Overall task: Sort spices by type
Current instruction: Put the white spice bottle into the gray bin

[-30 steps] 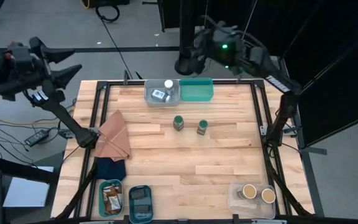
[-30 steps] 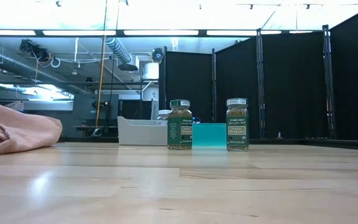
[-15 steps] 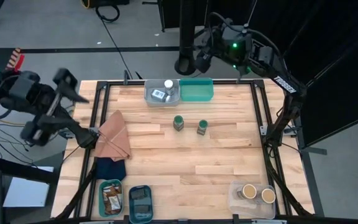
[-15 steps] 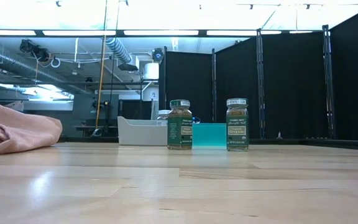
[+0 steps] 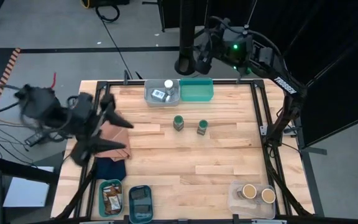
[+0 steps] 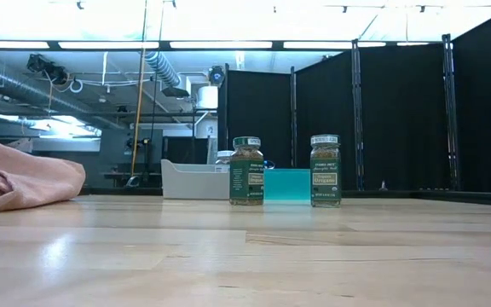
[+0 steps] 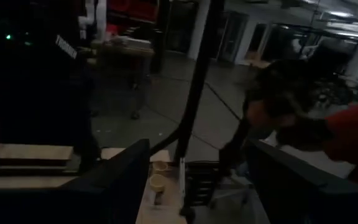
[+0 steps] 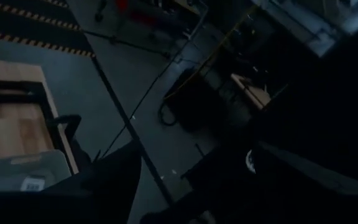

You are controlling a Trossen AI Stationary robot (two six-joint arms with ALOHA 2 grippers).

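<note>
We see a pale wooden table (image 5: 185, 155) of planked boards inside a black metal frame. Two green-lidded glass jars (image 5: 178, 122) with printed labels stand upright near the middle, side by side but apart; in the low view the same pair (image 6: 246, 170) stands in front of two bins. At the far edge a grey plastic bin (image 5: 151, 94) holds two white-lidded jars (image 5: 168, 84), and a teal plastic bin (image 5: 196, 91) sits just beside it. At the near right corner a clear bin (image 5: 238, 200) holds two tan-topped round jars (image 5: 249, 191). At the near left, one bin holds flat brown packets (image 5: 111, 199) and the next holds small black boxes (image 5: 140, 200).

A soft, crumpled brown cloth (image 5: 118, 135) lies above a folded dark blue cloth (image 5: 110, 168) at the left edge.

The left gripper (image 5: 107, 124) hangs over the brown cloth, fingers spread, holding nothing. The right gripper (image 5: 199, 50) sits beyond the far edge, fingers parted and empty.
</note>
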